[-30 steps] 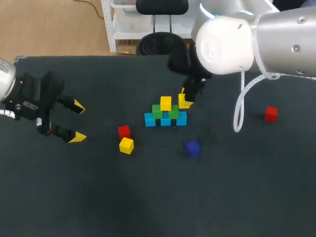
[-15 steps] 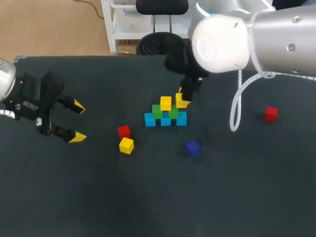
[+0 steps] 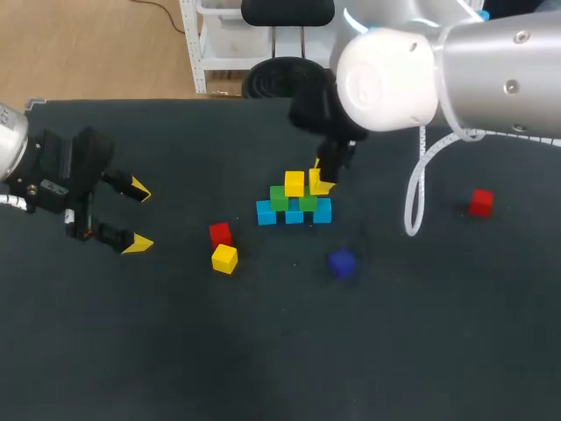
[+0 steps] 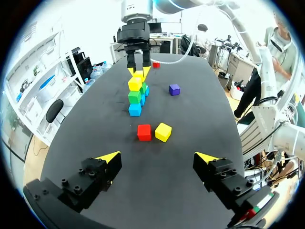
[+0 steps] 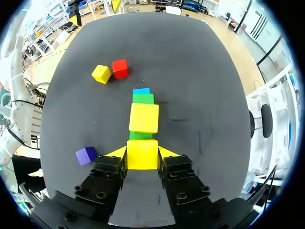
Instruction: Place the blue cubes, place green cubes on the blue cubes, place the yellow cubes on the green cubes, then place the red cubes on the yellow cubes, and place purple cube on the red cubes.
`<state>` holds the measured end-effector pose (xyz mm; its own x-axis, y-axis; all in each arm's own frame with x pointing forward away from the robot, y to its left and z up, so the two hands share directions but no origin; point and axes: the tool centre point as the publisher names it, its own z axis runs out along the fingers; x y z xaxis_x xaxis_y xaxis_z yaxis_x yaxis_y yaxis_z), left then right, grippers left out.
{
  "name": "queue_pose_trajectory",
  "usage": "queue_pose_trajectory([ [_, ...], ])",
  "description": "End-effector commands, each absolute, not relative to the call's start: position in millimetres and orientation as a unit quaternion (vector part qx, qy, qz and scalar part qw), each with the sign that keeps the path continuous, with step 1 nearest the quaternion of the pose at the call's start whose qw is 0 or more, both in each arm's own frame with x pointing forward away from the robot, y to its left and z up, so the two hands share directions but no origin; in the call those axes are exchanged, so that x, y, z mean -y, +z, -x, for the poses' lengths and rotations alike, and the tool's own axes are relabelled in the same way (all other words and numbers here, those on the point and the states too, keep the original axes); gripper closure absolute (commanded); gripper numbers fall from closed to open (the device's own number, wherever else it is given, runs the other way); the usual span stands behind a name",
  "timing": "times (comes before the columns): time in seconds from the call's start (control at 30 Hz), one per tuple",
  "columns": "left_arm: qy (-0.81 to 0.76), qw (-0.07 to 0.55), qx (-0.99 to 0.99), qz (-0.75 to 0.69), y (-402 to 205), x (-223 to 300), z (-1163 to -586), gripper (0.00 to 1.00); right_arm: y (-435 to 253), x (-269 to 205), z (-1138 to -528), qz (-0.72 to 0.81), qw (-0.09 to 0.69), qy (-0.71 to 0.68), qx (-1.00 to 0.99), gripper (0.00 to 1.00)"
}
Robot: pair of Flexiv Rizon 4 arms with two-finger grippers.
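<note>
Now, nearest the robot, the purple cube point(image 3: 342, 262) sits alone on the dark counter point(image 3: 263, 351), at 5 o'clock from the blue cubes point(image 3: 294, 215). Next, a loose yellow cube point(image 3: 224, 258) lies at their 8 o'clock, with a red cube point(image 3: 220, 233) just beside it at its 12 o'clock. Out at 9 o'clock the left gripper point(image 3: 138, 217) hangs over the counter, fingers spread wide, nothing between them. Centre stage: the three blue cubes stand in a row, two green cubes point(image 3: 279, 197) sit on them, and a placed yellow cube point(image 3: 294, 183) tops the greens. The right gripper point(image 5: 142, 155) is clamped on a second yellow cube point(image 5: 142, 151), right over the green cube at the 3 o'clock end, just beside the placed yellow cube; whether it touches the green I cannot tell. Well off at 3 o'clock sits the far red cube point(image 3: 479, 202).
</note>
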<state>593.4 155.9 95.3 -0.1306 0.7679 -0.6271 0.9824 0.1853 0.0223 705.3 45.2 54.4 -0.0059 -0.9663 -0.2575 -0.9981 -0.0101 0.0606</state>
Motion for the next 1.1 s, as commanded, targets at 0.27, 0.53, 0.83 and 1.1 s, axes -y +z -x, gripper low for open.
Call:
queue_pose_trajectory([
  [0.27,-0.205,0.264,-0.722,-0.605,94.1,-156.5,-594.5,0.0,51.7,-49.8,-705.2,0.703,0.064,0.115,-0.699,1.0],
  [0.53,-0.205,0.264,-0.722,-0.605,94.1,-156.5,-594.5,0.0,50.8,-50.9,-706.2,0.701,0.063,0.114,-0.701,1.0],
  [0.83,-0.205,0.264,-0.722,-0.605,94.1,-156.5,-594.5,0.0,50.5,-51.8,-707.3,0.702,0.063,0.114,-0.7,1.0],
  [1.1,-0.205,0.264,-0.722,-0.605,94.1,-156.5,-594.5,0.0,50.3,-52.3,-707.7,0.702,0.064,0.115,-0.7,1.0],
])
